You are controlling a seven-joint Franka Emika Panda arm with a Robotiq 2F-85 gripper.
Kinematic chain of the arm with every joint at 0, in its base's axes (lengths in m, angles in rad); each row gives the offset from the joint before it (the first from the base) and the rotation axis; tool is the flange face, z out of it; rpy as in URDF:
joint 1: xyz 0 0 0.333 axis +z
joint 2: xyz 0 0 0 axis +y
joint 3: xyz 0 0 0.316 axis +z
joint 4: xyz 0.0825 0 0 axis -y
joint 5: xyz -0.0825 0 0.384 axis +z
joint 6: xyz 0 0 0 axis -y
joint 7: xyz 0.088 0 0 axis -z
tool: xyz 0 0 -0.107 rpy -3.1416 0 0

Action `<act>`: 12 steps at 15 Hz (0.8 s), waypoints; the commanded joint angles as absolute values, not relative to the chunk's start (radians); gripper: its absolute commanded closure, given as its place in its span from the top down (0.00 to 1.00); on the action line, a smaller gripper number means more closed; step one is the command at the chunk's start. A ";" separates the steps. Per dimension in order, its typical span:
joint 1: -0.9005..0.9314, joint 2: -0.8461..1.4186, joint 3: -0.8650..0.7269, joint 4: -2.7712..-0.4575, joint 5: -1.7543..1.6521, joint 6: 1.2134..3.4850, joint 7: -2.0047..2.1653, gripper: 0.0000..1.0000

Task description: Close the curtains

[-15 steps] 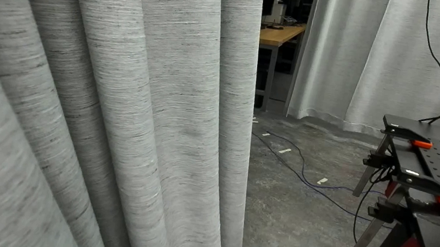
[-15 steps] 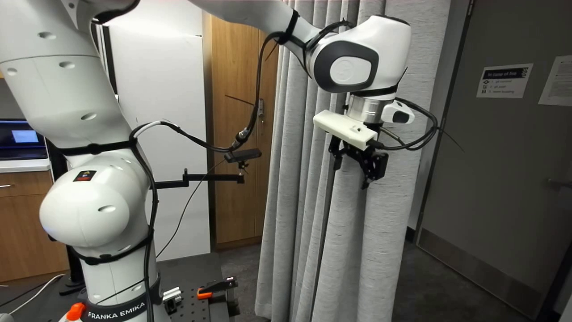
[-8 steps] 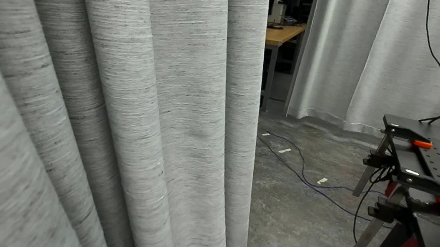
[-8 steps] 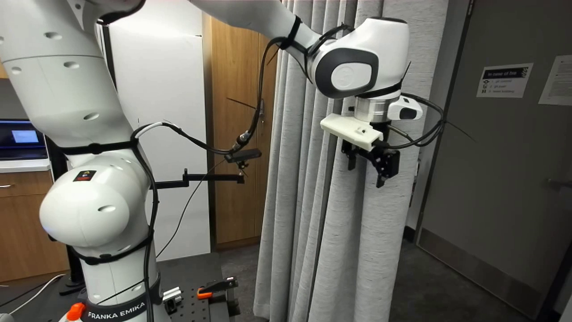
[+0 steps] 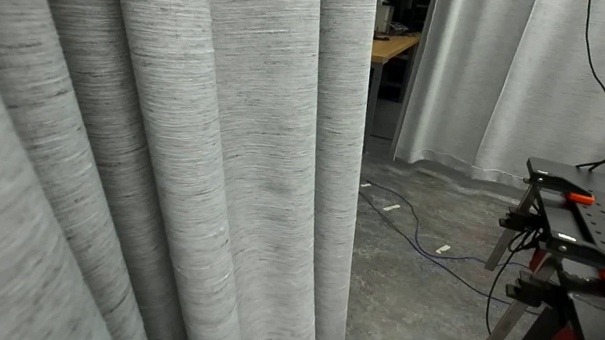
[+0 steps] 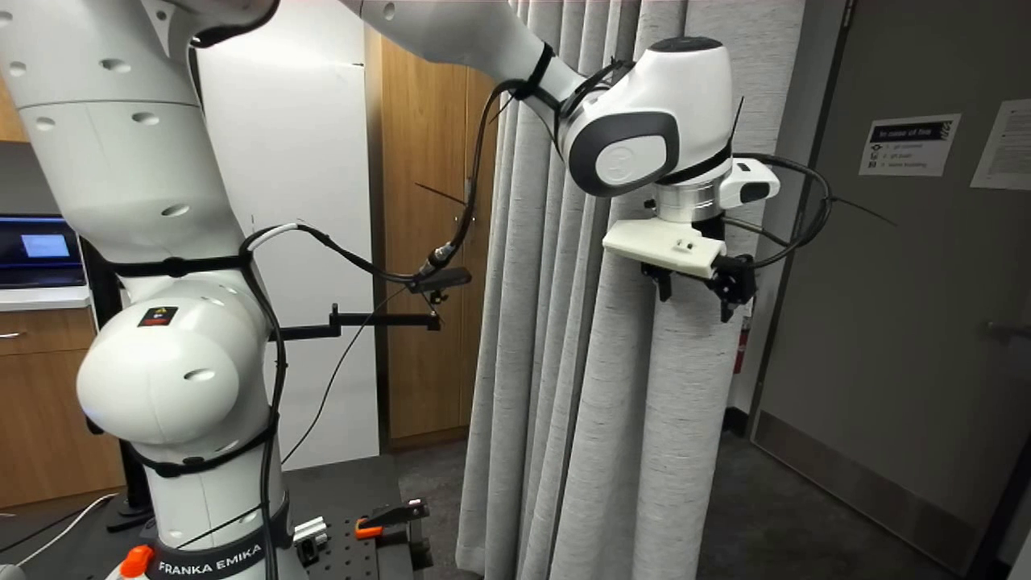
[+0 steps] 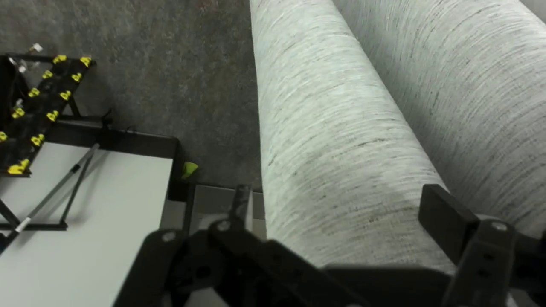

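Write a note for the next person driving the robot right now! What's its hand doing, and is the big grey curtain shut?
Hand: open; in the wrist view a fold of the grey curtain lies between its fingers, not gripped. Can't tell if they touch it.
Where: the grey curtain hangs in deep folds, seen in both exterior views.
Done: its edge has shifted slightly toward the paler curtain over the last second.
Left: it isn't closed; in an exterior view a wooden table shows between it and the paler curtain. Probably move that edge farther across.
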State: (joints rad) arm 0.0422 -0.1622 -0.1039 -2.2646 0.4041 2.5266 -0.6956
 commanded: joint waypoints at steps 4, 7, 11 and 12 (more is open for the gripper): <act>0.102 -0.213 -0.136 -2.309 0.656 2.518 -1.186 1.00; 0.097 -0.210 -0.139 -2.314 0.750 2.524 -1.384 1.00; 0.087 -0.191 -0.133 -2.318 0.858 2.530 -1.585 0.72; 0.083 -0.187 -0.128 -2.321 0.877 2.535 -1.622 0.78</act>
State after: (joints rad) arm 0.0801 -0.1818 -0.1243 -2.3050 0.8008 2.5261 -1.4963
